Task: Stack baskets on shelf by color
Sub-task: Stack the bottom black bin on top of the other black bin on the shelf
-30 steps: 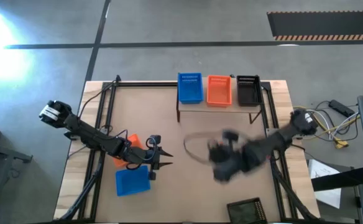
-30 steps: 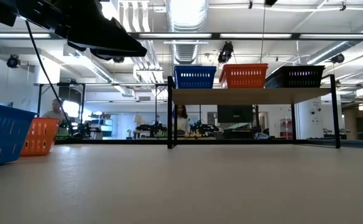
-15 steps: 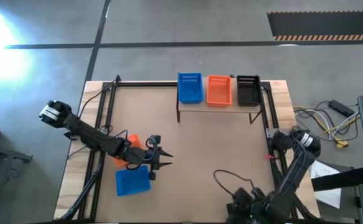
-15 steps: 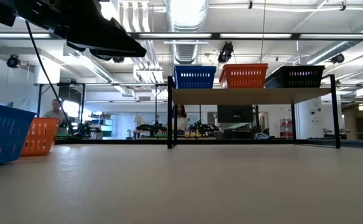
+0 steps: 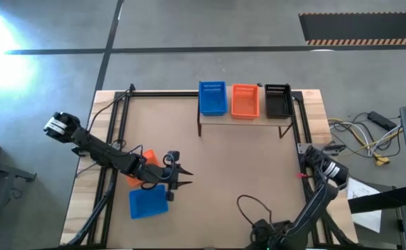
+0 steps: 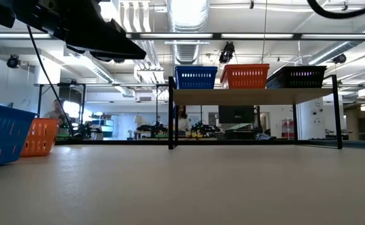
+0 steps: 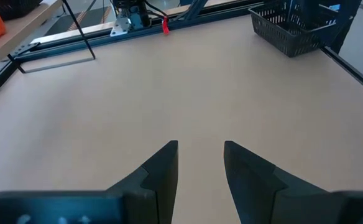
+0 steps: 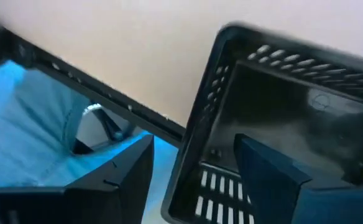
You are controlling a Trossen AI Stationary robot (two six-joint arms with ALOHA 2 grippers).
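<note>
Shelf, far table edge: blue basket, orange basket, black basket in a row. Near left: loose blue basket, loose orange basket. Left gripper: fingers spread, empty, over bare tabletop. Right gripper: near table edge, fingers spread, one apparently inside another black basket.

This is a robotics lab or industrial workshop. Exposed ceiling ducts and strip lights hang over workbenches with equipment; the concrete floor carries hazard-striped marking.
</note>
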